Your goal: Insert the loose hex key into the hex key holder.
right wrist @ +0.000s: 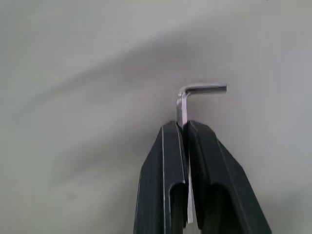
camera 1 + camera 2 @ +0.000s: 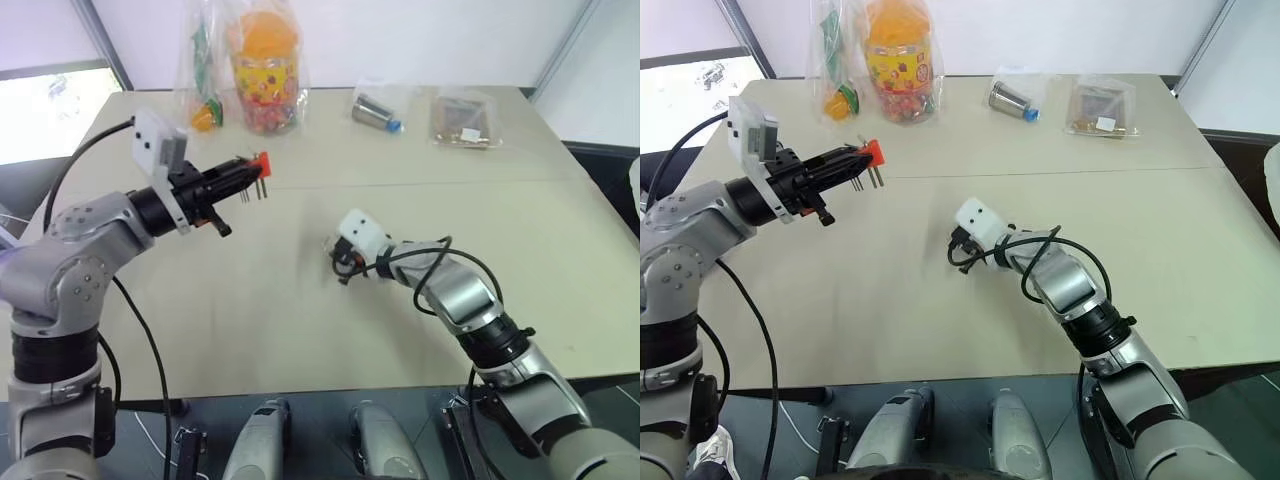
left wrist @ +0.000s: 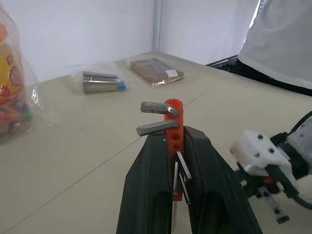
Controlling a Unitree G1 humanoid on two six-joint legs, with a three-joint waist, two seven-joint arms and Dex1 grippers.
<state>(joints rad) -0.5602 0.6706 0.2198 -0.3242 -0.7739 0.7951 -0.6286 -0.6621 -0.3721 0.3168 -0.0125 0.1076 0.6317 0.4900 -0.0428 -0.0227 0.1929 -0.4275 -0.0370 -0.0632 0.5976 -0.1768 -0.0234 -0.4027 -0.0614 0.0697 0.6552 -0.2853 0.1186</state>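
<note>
My left gripper is shut on the red-orange hex key holder, held level above the left part of the table, with metal keys sticking out of the block. The holder also shows as a red tip in the left eye view. My right gripper is shut on the loose hex key: its long leg is pinched between the fingers and its short bent end sticks out past the tips. That gripper hovers just over the middle of the table, lower than the holder and to its right.
At the table's far edge stand a bagged orange-lidded jar, a bag with a small orange item, a bagged metal cylinder and a bagged brown packet. A person in white stands past the table's right side.
</note>
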